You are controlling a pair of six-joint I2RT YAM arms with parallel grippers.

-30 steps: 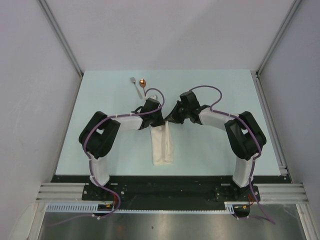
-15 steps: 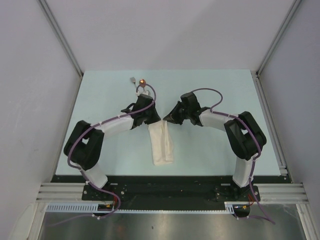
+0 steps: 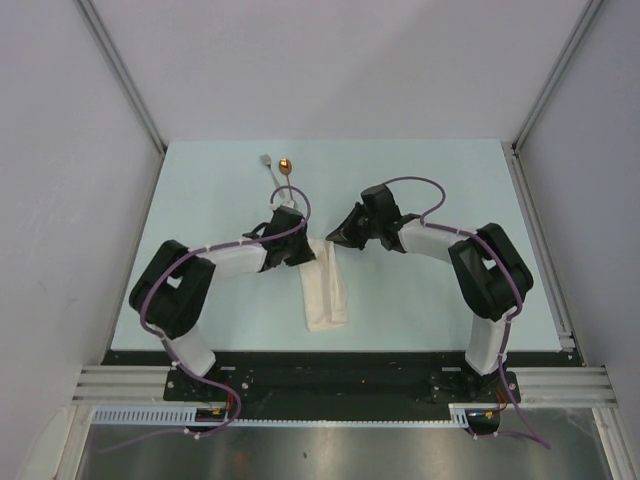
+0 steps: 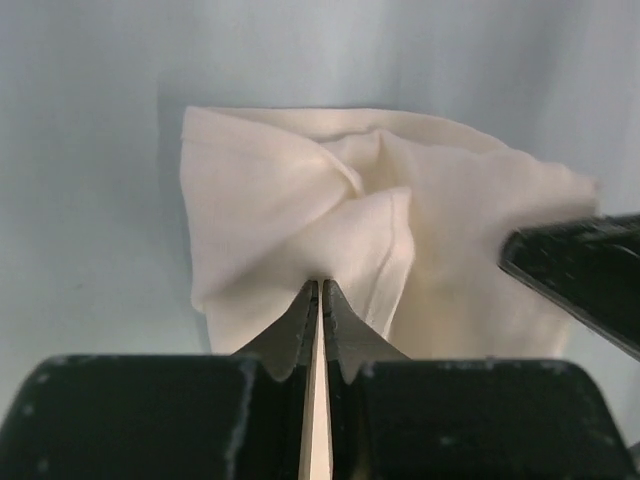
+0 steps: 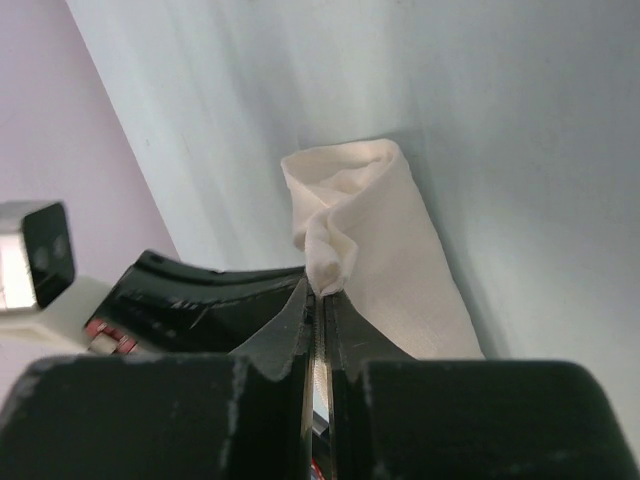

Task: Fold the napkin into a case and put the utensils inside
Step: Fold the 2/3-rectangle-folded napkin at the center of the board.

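While the cream cloth lies on the pale blue table (image 3: 430, 190) as a narrow, layered case (image 3: 326, 295), running from near the arms' bases toward the middle of the table, both grippers meet at its far end. The left gripper (image 4: 320, 287) has its fingers pressed together on a raised fold of the cloth, with nothing between the tips. In the left wrist view the cloth ahead of those tips is rumpled and puckered. The right gripper (image 5: 318, 290) comes in from the other side, its fingers likewise closed tight on a small bunched twist at the cloth's edge. The two grippers sit just beside each other, and a dark finger of the right one shows at the right edge of the left wrist view. The fork (image 3: 267, 160) and the copper-bowled spoon (image 3: 285, 164) lie side by side on the table beyond the left gripper, apart from the case and outside it.
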